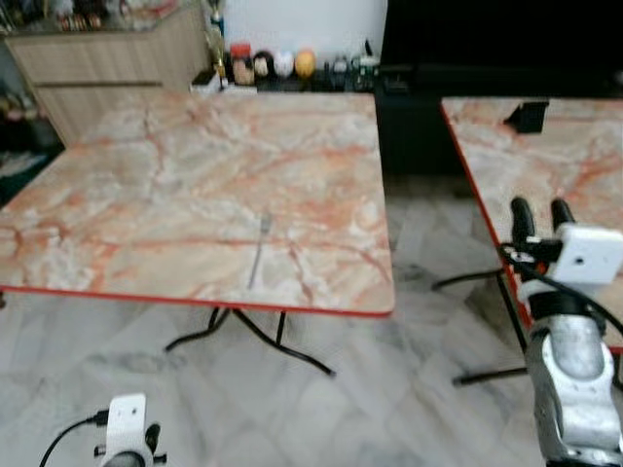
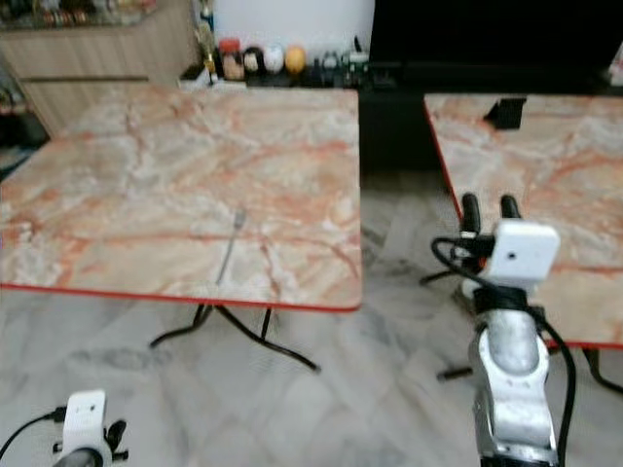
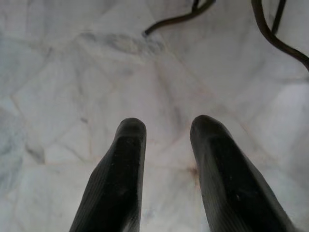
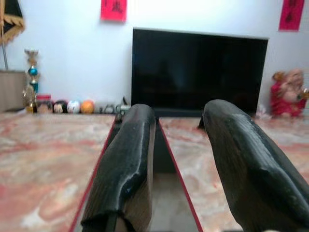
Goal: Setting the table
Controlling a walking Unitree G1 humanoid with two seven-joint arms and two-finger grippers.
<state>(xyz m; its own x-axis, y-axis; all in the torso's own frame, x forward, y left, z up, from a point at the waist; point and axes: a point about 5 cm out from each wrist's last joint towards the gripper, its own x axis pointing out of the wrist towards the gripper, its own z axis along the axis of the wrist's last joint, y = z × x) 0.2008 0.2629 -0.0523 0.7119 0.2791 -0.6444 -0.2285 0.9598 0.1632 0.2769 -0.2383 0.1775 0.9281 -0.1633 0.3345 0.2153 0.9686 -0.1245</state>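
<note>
A silver fork (image 1: pixel 259 251) lies alone on the marble-patterned table (image 1: pixel 185 185) with a red rim, near its front right part. My right gripper (image 1: pixel 536 212) is raised between this table and a second one (image 1: pixel 555 165) to the right, open and holding nothing; its fingers (image 4: pixel 130 159) point toward the far wall. My left gripper (image 3: pixel 166 126) hangs low over the floor at the bottom left, open and empty.
A low shelf along the far wall carries small jars and round ornaments (image 1: pixel 273 64). A dark television (image 4: pixel 198 72) stands behind the tables. A black object (image 1: pixel 527 116) rests on the right table. Black table legs (image 1: pixel 248 336) spread over the pale marble floor (image 1: pixel 370 389).
</note>
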